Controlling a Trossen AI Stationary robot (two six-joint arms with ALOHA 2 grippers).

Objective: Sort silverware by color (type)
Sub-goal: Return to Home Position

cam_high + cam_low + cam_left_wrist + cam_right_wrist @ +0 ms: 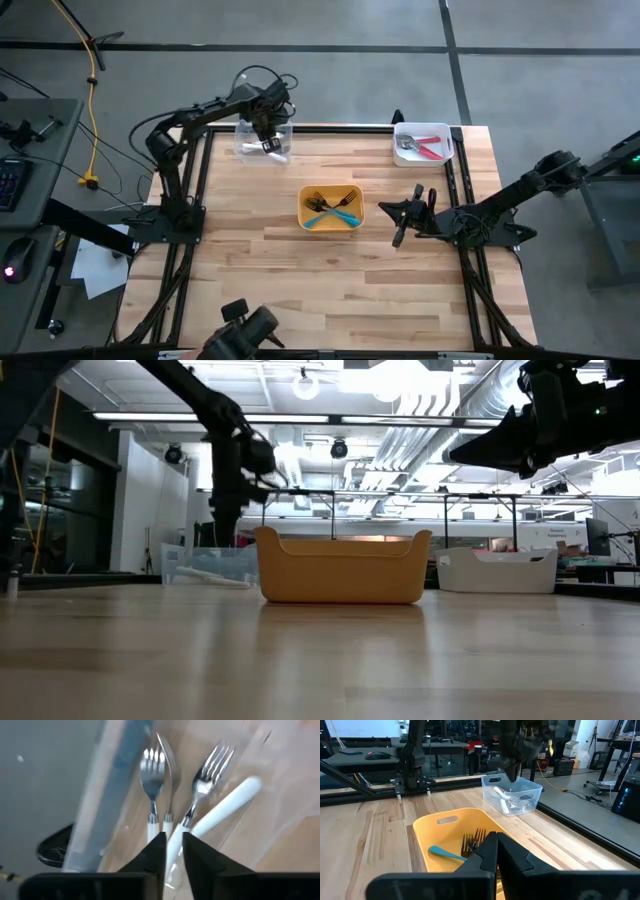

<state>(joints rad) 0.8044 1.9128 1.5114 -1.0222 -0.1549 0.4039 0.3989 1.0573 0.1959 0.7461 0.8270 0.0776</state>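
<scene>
My left gripper [266, 135] reaches down into a clear bin [283, 131] at the table's far left and is closing on a white-handled fork [168, 785]. Two more white-handled forks [152, 775] lie flat on the bin's floor beside it. My right gripper [400, 212] hovers shut and empty just right of the yellow bin [330, 189] at the table's middle. That bin holds teal-handled forks [445, 853] with dark heads [472, 842]. Red-handled forks [432, 148] lie in a white bin [400, 135] at the far right. My left gripper is closing on the white handle [170, 837] of the right-hand fork, just behind the metal neck. It comes from above, pointing down into the clear bin. The fork lies along the fingers, its broad face toward the camera. Whether its tines touch the bin's floor, I cannot tell.
The three bins stand apart on the wooden table. Its near half is bare wood [330, 290]. A black frame runs along the left, right and far edges. A camera mount [245, 325] sits at the near edge.
</scene>
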